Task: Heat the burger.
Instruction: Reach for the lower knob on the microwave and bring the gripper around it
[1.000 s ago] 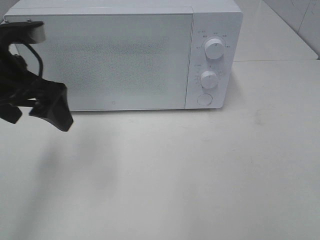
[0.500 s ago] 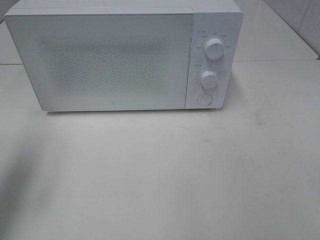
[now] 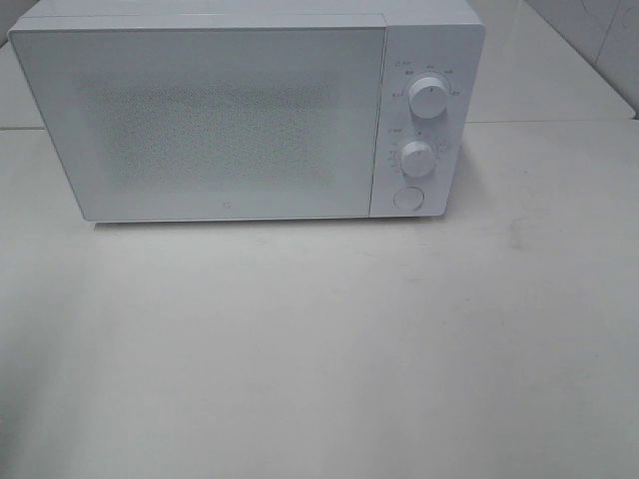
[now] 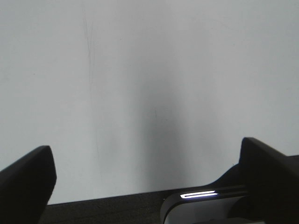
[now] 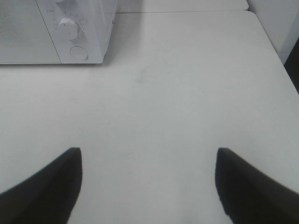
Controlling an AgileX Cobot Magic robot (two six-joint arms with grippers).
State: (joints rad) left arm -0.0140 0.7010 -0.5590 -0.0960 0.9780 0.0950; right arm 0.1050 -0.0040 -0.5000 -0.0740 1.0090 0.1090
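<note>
White table [image 3: 300, 349] carries a white microwave [image 3: 456, 60] at its far side, with the frosted door [image 3: 210, 125] shut. The panel has two knobs [image 3: 427, 97], one above the other, over a round button [image 3: 407, 198].

Left gripper [image 4: 145, 151]: jaws wide, empty, facing a plain white surface.

Right gripper [image 5: 148, 151]: jaws wide, empty, well apart from the microwave.

Burger: seen in no view, so its position relative to either gripper cannot be told.

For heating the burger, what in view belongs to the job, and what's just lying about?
Job: microwave, door shut; upper knob, lower knob, round button; left gripper and right gripper, both open. No burger in view.
Just there: table; tiled wall.
</note>
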